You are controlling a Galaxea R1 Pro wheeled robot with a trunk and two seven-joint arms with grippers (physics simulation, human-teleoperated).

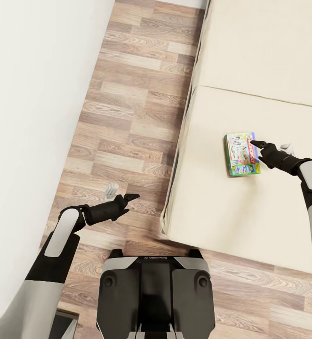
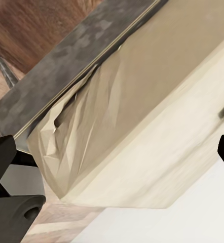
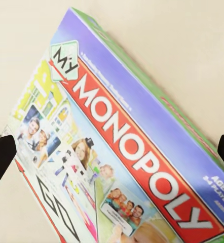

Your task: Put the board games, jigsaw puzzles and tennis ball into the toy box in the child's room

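Observation:
One board game, a white-and-green Monopoly box (image 1: 242,154), lies flat on the cream mattress of the bed (image 1: 268,61). My right gripper (image 1: 259,149) hovers over the box's right edge, open. In the right wrist view the Monopoly box (image 3: 122,152) lies close below, with my right gripper (image 3: 112,152) spread wide above it and one dark fingertip (image 3: 0,159) at each side. My left gripper (image 1: 127,203) hangs open over the wood floor, left of the bed's corner. In the left wrist view the left gripper (image 2: 112,152) faces the bed's side (image 2: 142,111).
A white wall (image 1: 28,117) runs along the left, leaving a strip of wood plank floor (image 1: 127,108) between it and the bed. The bed's dark grey base (image 2: 66,66) shows under the mattress. My own base (image 1: 153,292) stands at the bed's near corner.

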